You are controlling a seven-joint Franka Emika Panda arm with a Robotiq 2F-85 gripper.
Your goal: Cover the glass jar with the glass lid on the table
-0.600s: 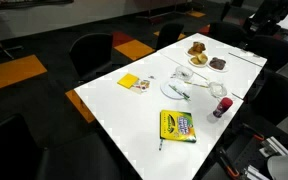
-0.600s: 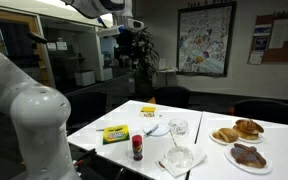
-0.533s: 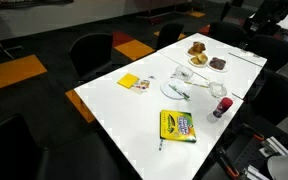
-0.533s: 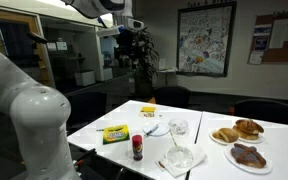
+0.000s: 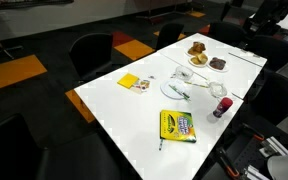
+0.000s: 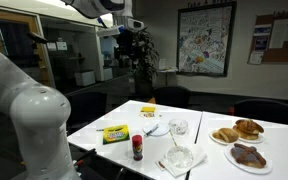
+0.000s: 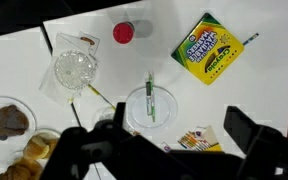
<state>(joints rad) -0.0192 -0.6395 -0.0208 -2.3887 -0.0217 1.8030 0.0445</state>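
Note:
The glass lid (image 7: 74,70), round and clear with whitish glints, lies on a white napkin near the red-capped bottle; it shows in both exterior views (image 6: 181,157) (image 5: 217,90). The glass jar (image 6: 179,127) stands between the white plate and the pastry plates, faint in an exterior view (image 5: 184,73). In the wrist view it is mostly hidden behind my left finger. My gripper (image 7: 164,150) is open and empty, high above the white table (image 7: 254,90), far from both. It shows dark and raised in an exterior view (image 6: 132,48).
A white plate with a green pen (image 7: 149,105), a dark red-capped bottle (image 7: 124,32), a crayon box (image 7: 209,48), a yellow packet (image 5: 132,82) and two plates of pastries (image 6: 239,130) sit on the table. Chairs surround it.

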